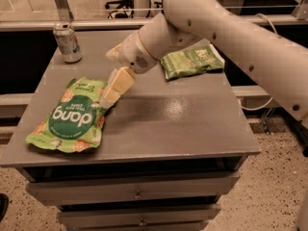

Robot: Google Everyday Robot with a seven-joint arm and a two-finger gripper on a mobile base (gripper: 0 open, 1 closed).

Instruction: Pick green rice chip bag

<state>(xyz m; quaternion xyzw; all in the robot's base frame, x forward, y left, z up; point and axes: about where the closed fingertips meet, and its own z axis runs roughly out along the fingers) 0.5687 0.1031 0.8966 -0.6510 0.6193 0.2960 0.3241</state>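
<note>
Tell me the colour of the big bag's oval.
Dark green oval, camera view; the claw hangs at the right edge of the bag.

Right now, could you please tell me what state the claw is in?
Claw: open; it is at the bag's right edge.

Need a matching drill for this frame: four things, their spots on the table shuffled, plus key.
1. green rice chip bag
2. can
3. small green packet
4. gripper

A. back left corner of the table
B. at the chip bag's right edge
C. front left, lying flat
D. back, right of centre

Pairs: 1-C, 2-A, 3-D, 4-B
</note>
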